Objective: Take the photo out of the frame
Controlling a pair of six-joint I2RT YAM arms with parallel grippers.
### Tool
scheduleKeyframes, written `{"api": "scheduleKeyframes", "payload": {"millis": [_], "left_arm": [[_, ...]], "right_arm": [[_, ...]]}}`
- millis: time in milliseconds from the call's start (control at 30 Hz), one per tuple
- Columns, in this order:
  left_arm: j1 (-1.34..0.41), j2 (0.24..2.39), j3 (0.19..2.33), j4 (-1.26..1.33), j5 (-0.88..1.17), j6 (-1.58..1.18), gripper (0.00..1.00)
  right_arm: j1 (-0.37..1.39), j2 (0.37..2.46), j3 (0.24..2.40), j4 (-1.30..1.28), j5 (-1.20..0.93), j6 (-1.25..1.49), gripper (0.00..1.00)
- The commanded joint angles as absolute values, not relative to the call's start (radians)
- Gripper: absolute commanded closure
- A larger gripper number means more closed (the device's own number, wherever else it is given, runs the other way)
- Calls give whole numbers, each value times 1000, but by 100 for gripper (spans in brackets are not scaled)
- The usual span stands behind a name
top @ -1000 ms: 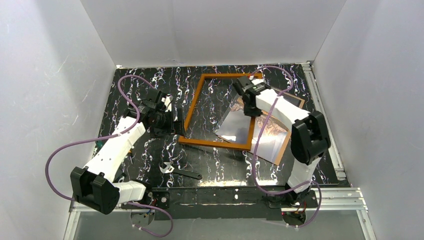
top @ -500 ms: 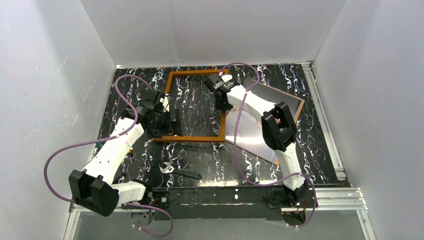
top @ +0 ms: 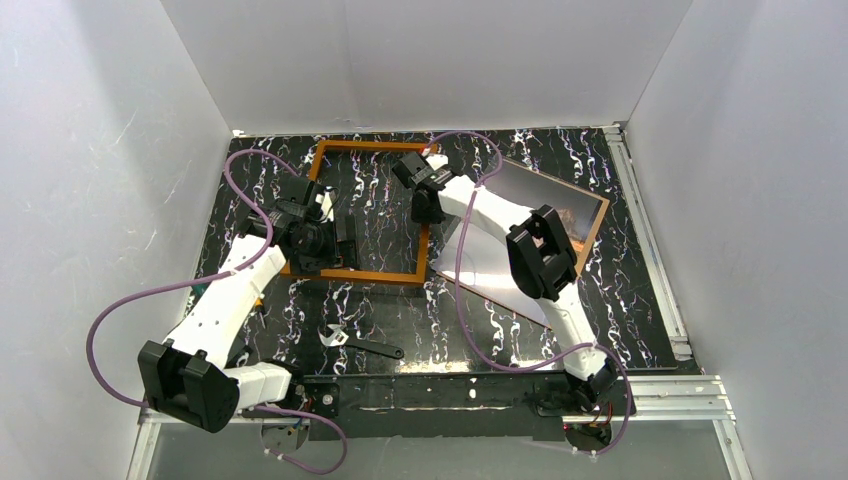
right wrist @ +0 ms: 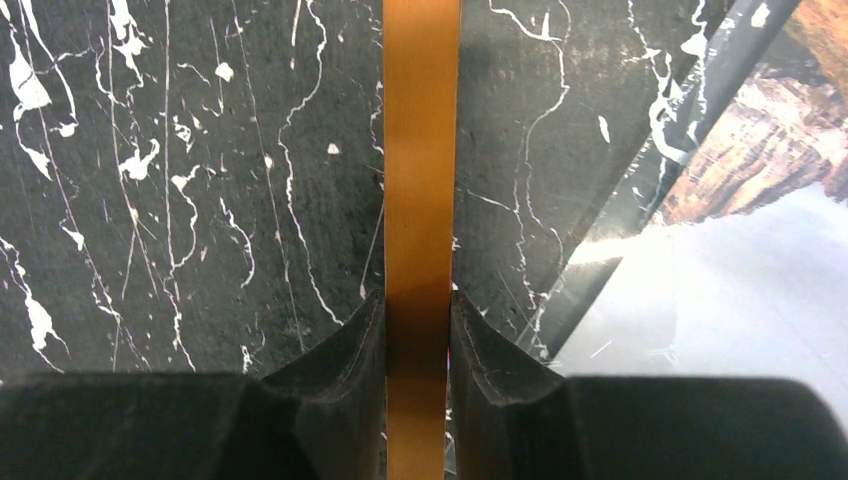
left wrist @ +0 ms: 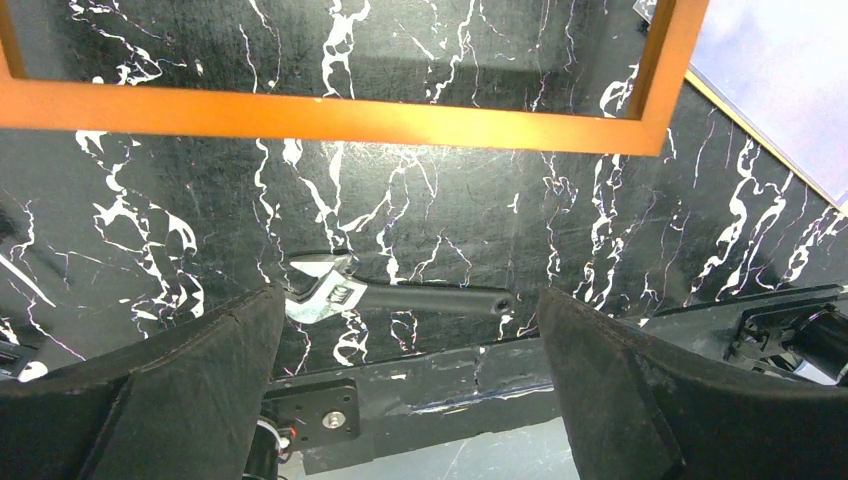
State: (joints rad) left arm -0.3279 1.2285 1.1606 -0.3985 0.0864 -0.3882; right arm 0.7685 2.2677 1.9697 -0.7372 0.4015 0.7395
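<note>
The frame (top: 370, 275) is an empty orange-brown rectangle lying left of centre, with black marbled table showing through it. My right gripper (top: 428, 212) is shut on its right bar; in the right wrist view the bar (right wrist: 421, 150) runs straight between the two fingers (right wrist: 350, 340). The photo (top: 495, 280) lies flat to the right, outside the frame, with brown mountains and bright glare (right wrist: 760, 230). My left gripper (top: 345, 243) hovers open over the frame's near left part, holding nothing (left wrist: 410, 330), and the near bar (left wrist: 330, 115) crosses above its fingers.
A black-handled adjustable wrench (top: 360, 343) lies near the front edge, between the arm bases (left wrist: 400, 298). White walls close in the table on three sides. A purple cable from the right arm loops over the photo (top: 462, 290).
My right gripper has carried the frame leftward, off the photo, which stays uncovered on the right. The left arm has barely moved.
</note>
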Motion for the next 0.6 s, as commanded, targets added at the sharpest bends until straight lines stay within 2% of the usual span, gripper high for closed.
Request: {"api": "scheduleKeyframes", "payload": {"millis": [0,100,167,233,333,433,567], "left_arm": [[-319,1217,1173,-479,93,-391,2],[-316,1218,1173,-477,92,-393,2],[-316,1217,1171,-477,94,-393,2],[-315,1218,1169,-475,96,-394,2],[-315,1216,1169,-474,97,-391,2],[-313,1220,1168,-473,103,-386,2],[-308,1227,1153,-445,185,-369,2]], "right_arm": [[782,2282,2069,-679,425,813,89],[784,2303,2090,-686,436,808,85],[783,2310,2097,-686,432,802,78],[783,2313,2102,-685,419,786,66],[782,2301,2113,-700,369,751,41],[776,2236,2072,-700,326,703,25],[731,2022,1809,-637,263,647,22]]}}
